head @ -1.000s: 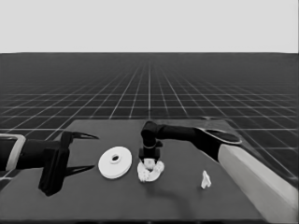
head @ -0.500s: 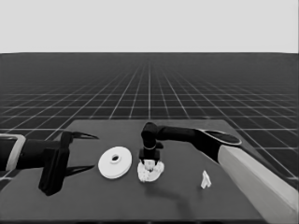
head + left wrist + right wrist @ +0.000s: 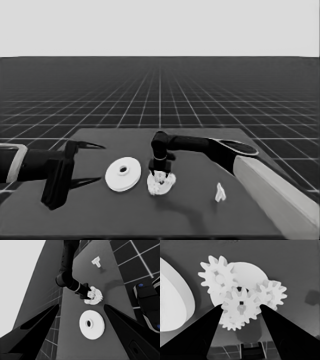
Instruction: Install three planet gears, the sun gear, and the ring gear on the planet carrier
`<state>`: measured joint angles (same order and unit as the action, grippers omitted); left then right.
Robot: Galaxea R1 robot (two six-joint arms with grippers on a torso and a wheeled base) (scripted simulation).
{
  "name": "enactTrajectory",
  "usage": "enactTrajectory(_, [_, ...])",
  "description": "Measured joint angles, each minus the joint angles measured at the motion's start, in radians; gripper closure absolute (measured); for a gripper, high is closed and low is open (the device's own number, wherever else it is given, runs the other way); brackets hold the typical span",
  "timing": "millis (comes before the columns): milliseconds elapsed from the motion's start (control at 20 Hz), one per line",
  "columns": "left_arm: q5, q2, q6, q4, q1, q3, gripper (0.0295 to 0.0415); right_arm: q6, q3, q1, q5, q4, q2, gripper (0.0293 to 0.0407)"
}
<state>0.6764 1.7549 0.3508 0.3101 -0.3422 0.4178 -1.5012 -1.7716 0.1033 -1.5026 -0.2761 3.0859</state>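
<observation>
At the table's (image 3: 210, 220) left end my left gripper (image 3: 92, 162) waits with its fingers spread and nothing between them, and just right of it the larger round part (image 3: 123, 173) lies flat. Near the middle, my right gripper (image 3: 240, 306) reaches straight down over the smaller round part (image 3: 246, 272), its fingers clenched on the central gear (image 3: 240, 305), with three more gears (image 3: 218, 277) meshed around it on that disc. Farther right, well apart, stands the thin white piece (image 3: 220, 192).
</observation>
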Motion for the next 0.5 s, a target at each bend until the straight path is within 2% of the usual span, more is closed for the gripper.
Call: enactTrajectory(500, [0.000,0.000,0.000,0.000,0.000,0.000,0.0326,-0.105,0.000,0.000,0.000,0.000,0.000,0.0390])
